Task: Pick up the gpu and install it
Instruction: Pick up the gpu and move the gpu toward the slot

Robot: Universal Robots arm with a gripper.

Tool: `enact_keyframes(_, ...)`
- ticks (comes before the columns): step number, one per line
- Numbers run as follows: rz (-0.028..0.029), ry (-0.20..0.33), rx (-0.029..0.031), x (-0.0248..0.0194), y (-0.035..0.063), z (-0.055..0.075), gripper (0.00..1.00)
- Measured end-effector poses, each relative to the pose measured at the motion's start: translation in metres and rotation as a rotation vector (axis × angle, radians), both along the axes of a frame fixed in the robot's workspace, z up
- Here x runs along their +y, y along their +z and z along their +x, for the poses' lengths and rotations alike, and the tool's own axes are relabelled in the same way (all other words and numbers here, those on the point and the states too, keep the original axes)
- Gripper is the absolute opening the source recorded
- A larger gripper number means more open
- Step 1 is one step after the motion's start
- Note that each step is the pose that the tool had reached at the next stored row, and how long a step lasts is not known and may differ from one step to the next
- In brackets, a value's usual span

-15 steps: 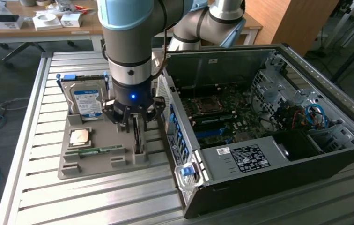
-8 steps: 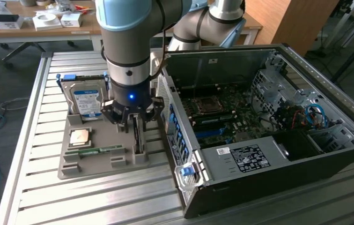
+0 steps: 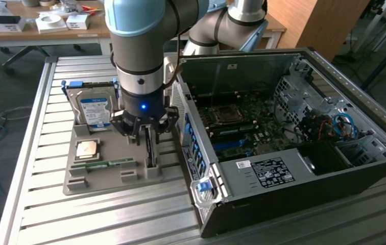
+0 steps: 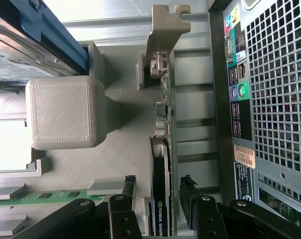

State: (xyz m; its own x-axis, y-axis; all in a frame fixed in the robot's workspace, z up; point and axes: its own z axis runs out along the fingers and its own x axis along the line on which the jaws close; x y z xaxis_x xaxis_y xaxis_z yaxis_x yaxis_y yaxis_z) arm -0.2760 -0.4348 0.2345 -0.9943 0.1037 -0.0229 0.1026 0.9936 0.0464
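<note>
The gpu (image 3: 152,155) stands on edge in a slot of the grey holder tray (image 3: 115,145), beside the open computer case (image 3: 282,127). In the wrist view the gpu (image 4: 160,149) is seen edge-on, a thin dark card with its pale metal bracket (image 4: 162,30) at the far end. My gripper (image 3: 146,137) hangs low over the card's near end. It is open, and the black fingers (image 4: 128,188) straddle the card with a gap on each side. Nothing is held.
The tray also carries a silver hard drive with a blue label (image 3: 94,109), a square processor (image 3: 87,149) and a green memory stick (image 3: 104,164). The case's perforated back panel (image 4: 269,99) lies close beside the card. A slatted metal table (image 3: 56,214) bears everything.
</note>
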Motion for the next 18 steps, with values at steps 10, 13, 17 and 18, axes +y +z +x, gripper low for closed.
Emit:
enact_keyframes(10,0.0003,0.000,-0.0003,0.0001,-0.0003,0.0032,0.49)
enact_keyframes(13,0.0002,0.000,-0.0003,0.0007,-0.0003,0.0033,0.49)
enact_keyframes(17,0.0003,0.000,-0.0003,0.0020,-0.0003,0.0033,0.49)
enact_keyframes(18,0.0002,0.000,-0.0002,0.0020,-0.0003,0.0032,0.49)
